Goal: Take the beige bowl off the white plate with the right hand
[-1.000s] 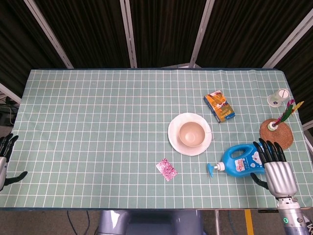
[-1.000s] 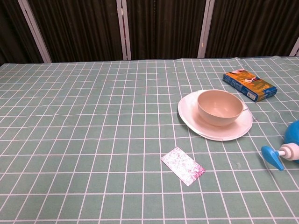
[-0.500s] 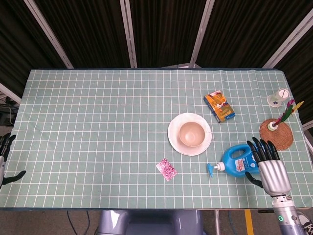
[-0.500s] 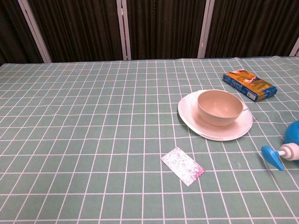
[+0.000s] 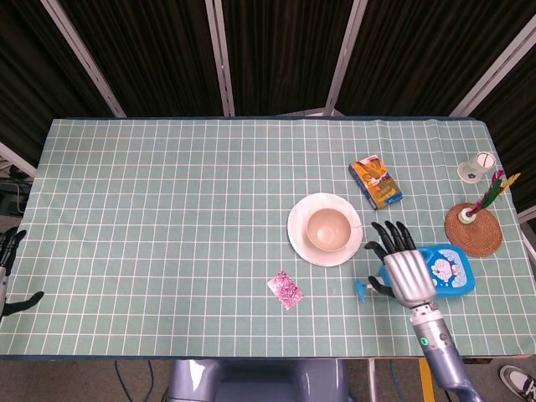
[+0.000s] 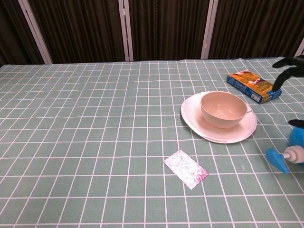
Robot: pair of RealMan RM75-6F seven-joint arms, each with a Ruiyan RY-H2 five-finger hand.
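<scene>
Two hands in frame: right hand [image 5: 405, 266] nearest, raised over the counter [image 5: 167, 218] front-right, fingers [image 5: 390, 236] spread and pointing toward the far edge, holding nothing; it covers part of the blue bottle [image 5: 448, 270], which lies on its side with its pump [image 5: 361, 291] showing just left of the hand. In the chest view only the dark fingertips [image 6: 285, 66] enter at the right edge, above the bottle's pump [image 6: 278, 160]. Left hand [image 5: 8, 272] sits at the left edge of the head view, off the counter, mostly cropped; cannot tell its state. Pink packet [image 5: 286, 290] lies flat, near front, left of the bottle. Beyond it, bowl [image 5: 327, 229] sits upright in the middle of the plate [image 5: 300, 239], just left of the right hand's fingertips, not touched. Farther back: orange box [image 5: 376, 183] lying flat; woven coaster [image 5: 474, 228] at right with an artificial flower in a small holder on it; small white cup [image 5: 476, 167] near the far right corner.
</scene>
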